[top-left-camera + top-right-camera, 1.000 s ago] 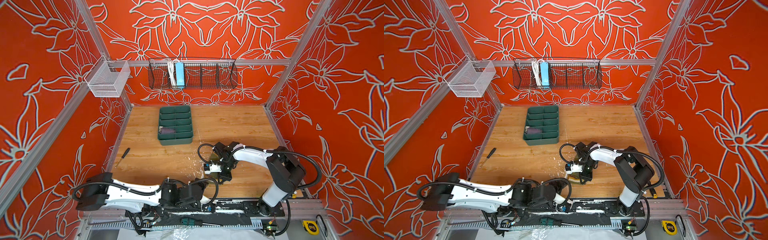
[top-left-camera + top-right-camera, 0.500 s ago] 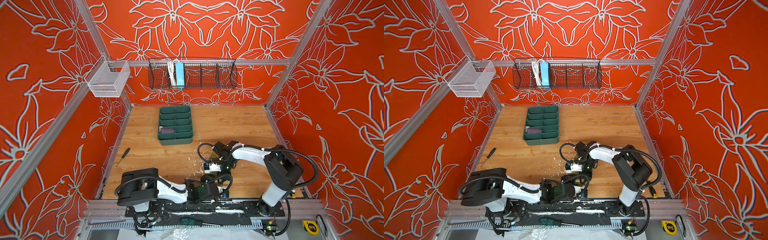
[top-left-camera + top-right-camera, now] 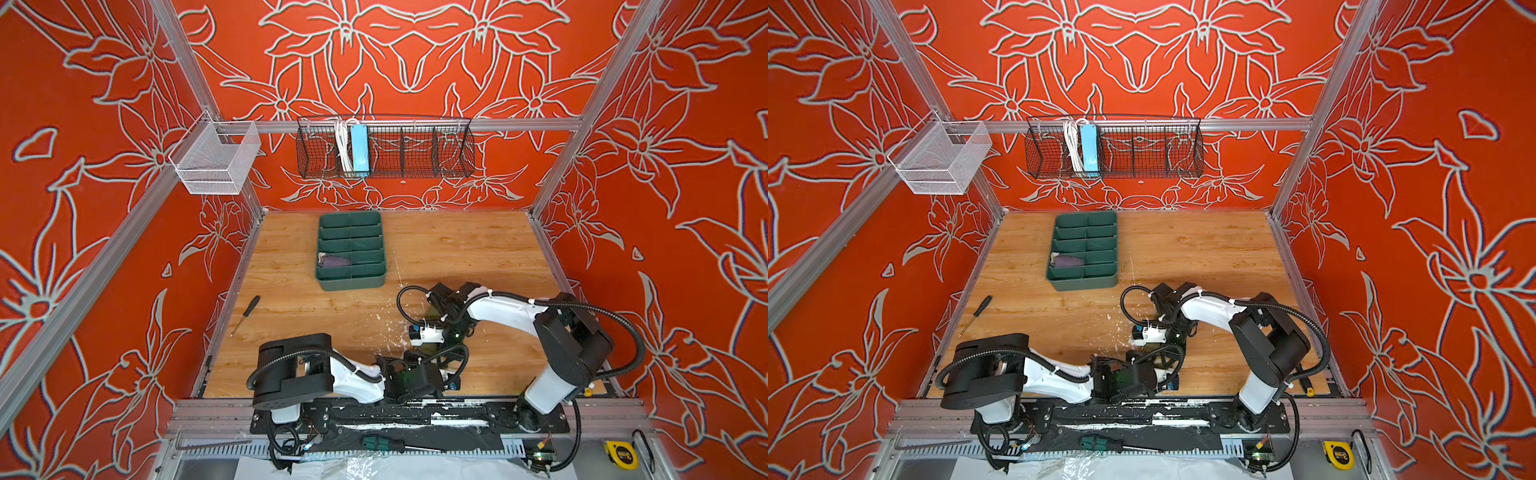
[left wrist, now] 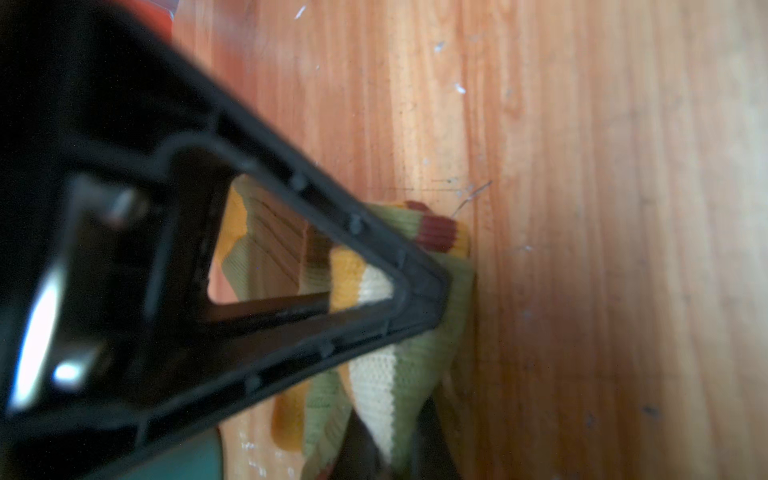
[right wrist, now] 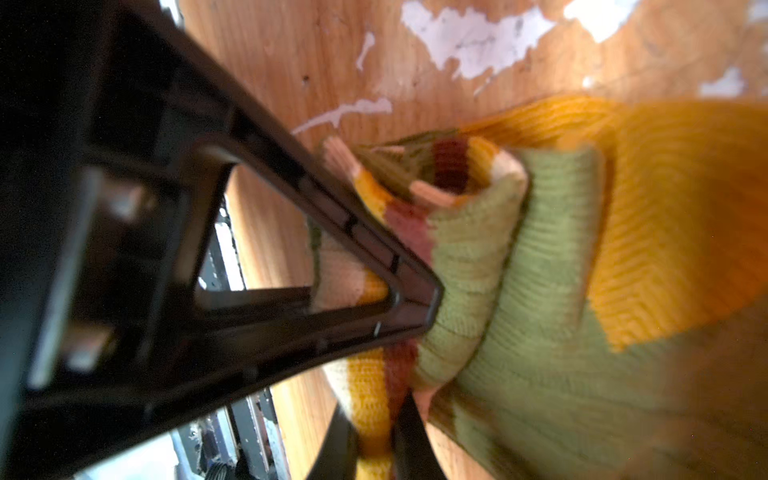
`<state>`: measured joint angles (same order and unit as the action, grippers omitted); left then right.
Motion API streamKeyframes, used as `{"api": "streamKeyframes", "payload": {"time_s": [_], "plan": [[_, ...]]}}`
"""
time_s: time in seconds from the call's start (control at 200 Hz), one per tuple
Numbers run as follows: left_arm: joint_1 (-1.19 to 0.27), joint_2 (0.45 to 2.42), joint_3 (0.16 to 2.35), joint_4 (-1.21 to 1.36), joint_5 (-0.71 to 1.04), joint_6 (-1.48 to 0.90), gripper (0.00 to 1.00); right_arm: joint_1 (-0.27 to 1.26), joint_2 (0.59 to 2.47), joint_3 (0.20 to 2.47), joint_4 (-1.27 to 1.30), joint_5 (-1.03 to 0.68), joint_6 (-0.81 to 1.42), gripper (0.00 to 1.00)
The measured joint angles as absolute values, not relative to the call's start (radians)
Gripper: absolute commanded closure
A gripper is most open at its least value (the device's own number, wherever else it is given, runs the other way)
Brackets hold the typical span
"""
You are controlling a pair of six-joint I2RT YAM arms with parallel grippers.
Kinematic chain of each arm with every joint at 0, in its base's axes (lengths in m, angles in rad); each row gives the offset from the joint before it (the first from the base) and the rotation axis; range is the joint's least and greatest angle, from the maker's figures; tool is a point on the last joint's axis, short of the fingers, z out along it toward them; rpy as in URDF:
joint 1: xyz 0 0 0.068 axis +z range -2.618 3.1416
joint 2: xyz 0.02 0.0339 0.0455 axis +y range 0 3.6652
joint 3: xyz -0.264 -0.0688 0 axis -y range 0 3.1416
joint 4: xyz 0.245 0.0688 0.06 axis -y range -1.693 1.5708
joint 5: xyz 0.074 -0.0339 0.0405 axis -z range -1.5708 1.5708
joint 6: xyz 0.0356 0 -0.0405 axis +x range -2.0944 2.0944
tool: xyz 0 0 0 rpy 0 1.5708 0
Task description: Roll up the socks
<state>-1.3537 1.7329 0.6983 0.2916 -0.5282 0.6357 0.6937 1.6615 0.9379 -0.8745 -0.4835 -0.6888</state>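
My left hand [image 4: 432, 291] is closed tight on the olive green sock [image 4: 415, 374], its tips pinching a fold beside the cream and mustard stripes. My right hand [image 5: 428, 307] is clamped on the same sock at its partly rolled, striped end, and the mustard toe lies flat beyond. The sock rests on the wooden surface [image 3: 457, 249] near the front edge. The purple sock [image 3: 336, 262] sits well apart, in a left-hand compartment of the green tray [image 3: 351, 286] further back.
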Motion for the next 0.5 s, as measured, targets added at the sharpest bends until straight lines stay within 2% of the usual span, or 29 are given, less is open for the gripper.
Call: {"api": "streamKeyframes", "payload": {"time_s": [0.135, 0.165, 0.32, 0.5], "plan": [[-1.338, 1.726, 0.739, 0.202, -0.485, 0.615, 1.0, 0.696, 1.603, 0.904, -0.847, -0.428, -0.667, 0.49], [-1.33, 1.724, 0.754, 0.172, -0.463, 0.607, 1.0, 0.696, 1.584, 0.891, -0.832, -0.401, -0.67, 0.46], [-1.282, 1.722, 0.837, 0.016, -0.355, 0.562, 1.0, 0.696, 1.407, 0.776, -0.711, -0.202, -0.67, 0.35], [-1.241, 1.723, 0.889, -0.076, -0.255, 0.521, 1.0, 0.618, 1.141, 0.681, -0.544, 0.054, -0.669, 0.29]]}}
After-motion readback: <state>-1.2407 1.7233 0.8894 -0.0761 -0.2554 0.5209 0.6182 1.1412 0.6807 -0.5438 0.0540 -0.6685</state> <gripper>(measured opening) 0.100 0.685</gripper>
